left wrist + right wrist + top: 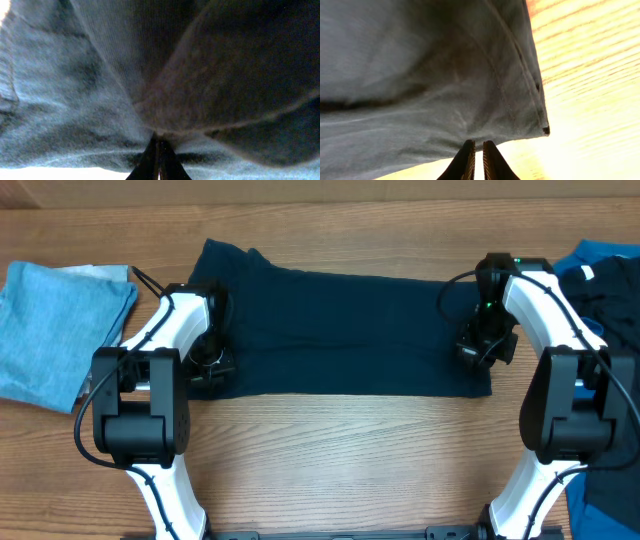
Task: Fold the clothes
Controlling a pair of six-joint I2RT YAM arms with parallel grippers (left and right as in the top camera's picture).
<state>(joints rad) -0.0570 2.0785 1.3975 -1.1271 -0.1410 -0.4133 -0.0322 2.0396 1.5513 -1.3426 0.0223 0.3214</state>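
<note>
A very dark navy garment lies spread flat across the middle of the wooden table. My left gripper is at its left end. In the left wrist view its jaws are shut, with a bunched fold of the navy fabric at their tips. My right gripper is at the garment's right end near the front corner. In the right wrist view its jaws are nearly closed on the front hem of the fabric, beside the corner.
A folded light blue garment lies at the far left with a pale grey piece beneath it. A royal blue garment and dark cloth are piled at the far right. Bare wood runs along the front.
</note>
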